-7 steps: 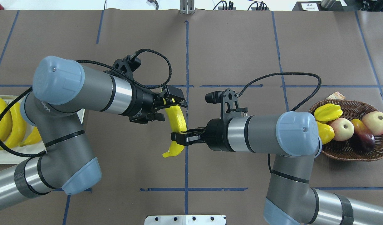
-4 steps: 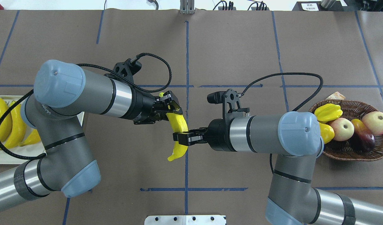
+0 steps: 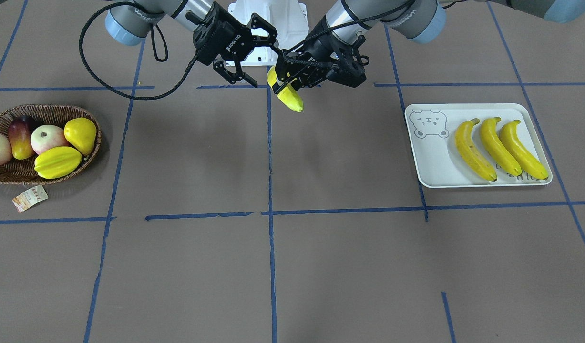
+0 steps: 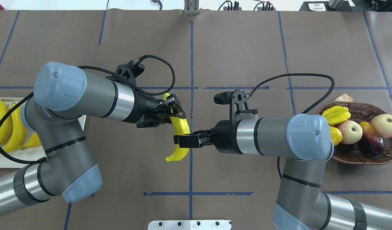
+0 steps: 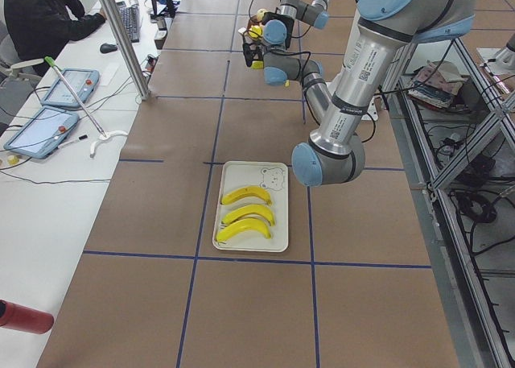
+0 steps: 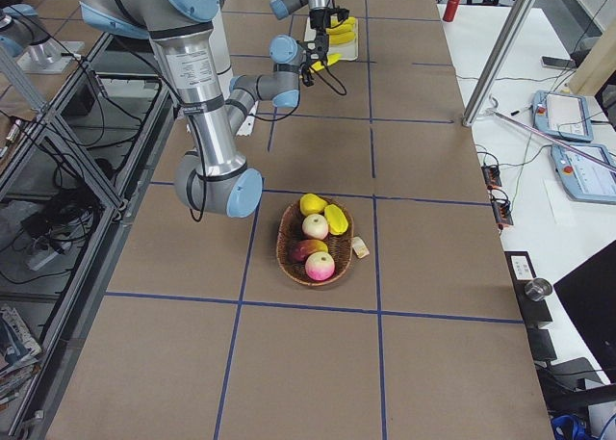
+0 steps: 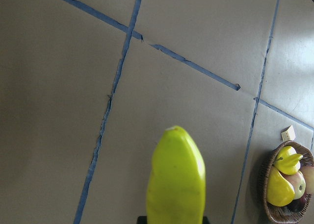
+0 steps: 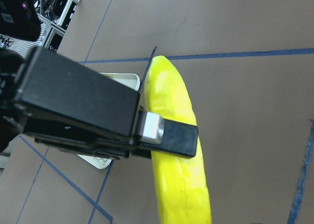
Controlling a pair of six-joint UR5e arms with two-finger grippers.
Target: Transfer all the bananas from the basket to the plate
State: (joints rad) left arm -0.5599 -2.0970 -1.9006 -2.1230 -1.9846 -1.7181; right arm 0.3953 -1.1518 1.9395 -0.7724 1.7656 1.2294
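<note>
One yellow banana hangs over the table's centre line, above the surface. My left gripper is shut on its upper end; the front view shows that gripper with the banana sticking out below. My right gripper is level with the banana's lower half. Seen from the front, the right gripper is open, its fingers spread wide beside the fruit. Three bananas lie side by side on the white bear plate. No banana shows in the wicker basket.
The basket holds a starfruit, a pear, two apples and a dark mango; its paper tag lies beside it. Blue tape lines cross the brown table cover. A person sits at the side desk.
My left gripper went from open around the banana's upper end to shut on it. The banana's lower tip swung slightly left. The right arm shifted a little right.
</note>
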